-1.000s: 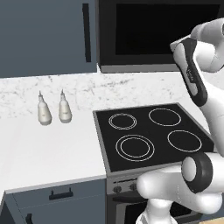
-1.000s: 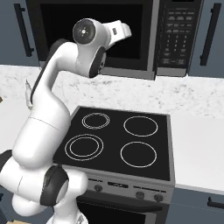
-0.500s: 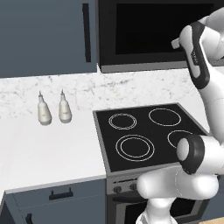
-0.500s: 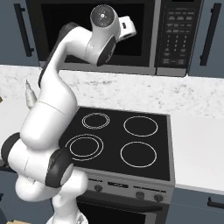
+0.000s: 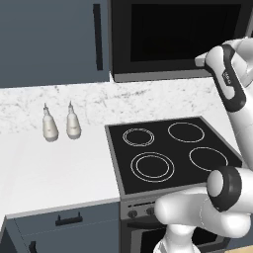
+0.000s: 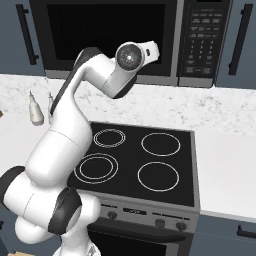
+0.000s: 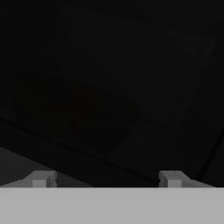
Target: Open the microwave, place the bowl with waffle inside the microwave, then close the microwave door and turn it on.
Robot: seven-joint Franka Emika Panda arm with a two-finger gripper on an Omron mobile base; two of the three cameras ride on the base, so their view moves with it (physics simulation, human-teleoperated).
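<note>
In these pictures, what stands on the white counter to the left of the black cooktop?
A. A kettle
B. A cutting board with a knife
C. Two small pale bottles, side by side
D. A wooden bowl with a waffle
C: two small pale bottles stand upright next to each other on the white counter, left of the black cooktop, near the back wall.

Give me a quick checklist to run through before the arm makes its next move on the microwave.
1. Microwave door state known: ok, it looks shut, flush with the front.
2. Gripper free to grab: ok, fingertips stand wide apart with nothing between them.
3. Gripper aimed at the door: ok, hand view faces dark glass close up.
4. Door edge or handle located: cannot tell, too dark.
5. Bowl and waffle located: cannot tell.
6. Cooktop below free of obstacles: ok.
</note>
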